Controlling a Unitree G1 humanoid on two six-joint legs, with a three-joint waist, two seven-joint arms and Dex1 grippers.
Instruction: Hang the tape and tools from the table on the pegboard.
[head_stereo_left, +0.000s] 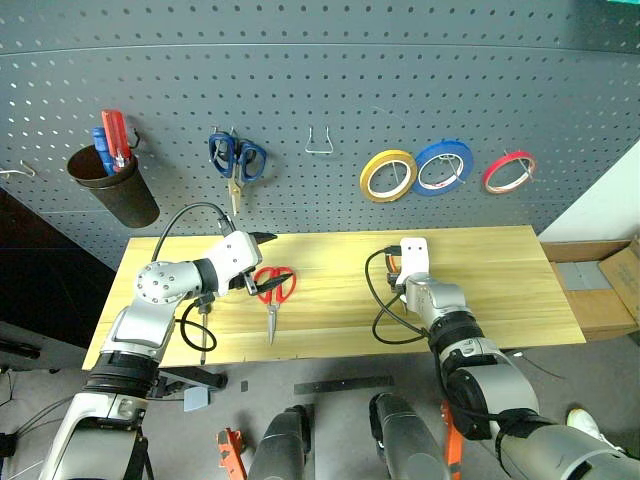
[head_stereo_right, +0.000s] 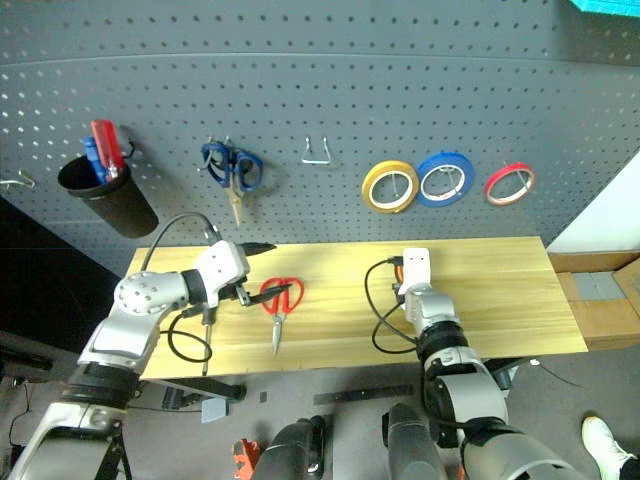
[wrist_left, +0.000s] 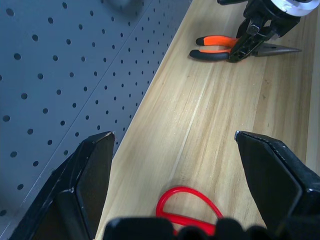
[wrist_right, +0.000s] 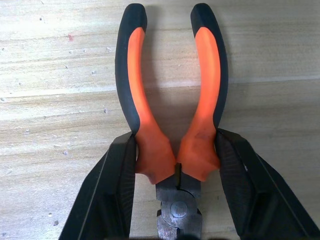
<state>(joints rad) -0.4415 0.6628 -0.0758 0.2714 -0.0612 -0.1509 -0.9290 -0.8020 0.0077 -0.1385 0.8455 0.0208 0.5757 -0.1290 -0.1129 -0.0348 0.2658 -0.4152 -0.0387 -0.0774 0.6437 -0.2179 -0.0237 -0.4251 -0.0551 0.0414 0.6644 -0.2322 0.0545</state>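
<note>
Two black fingers (wrist_right: 125, 165) of the right gripper (wrist_right: 176, 180) sit against the orange-and-black handles of the long-nose pliers (wrist_right: 172, 95), jaws half closed on them just above the pivot, the pliers lying flat on the desk (head_stereo_left: 500, 280) right of centre. Gripped so near the joint, the pliers could swing or slip when lifted, I judge, and miss a pegboard (head_stereo_left: 320, 100) hook. Left gripper (wrist_left: 172, 150) hovers with jaws wide and empty over the red-handled scissors (head_stereo_left: 273, 290), left of centre.
</note>
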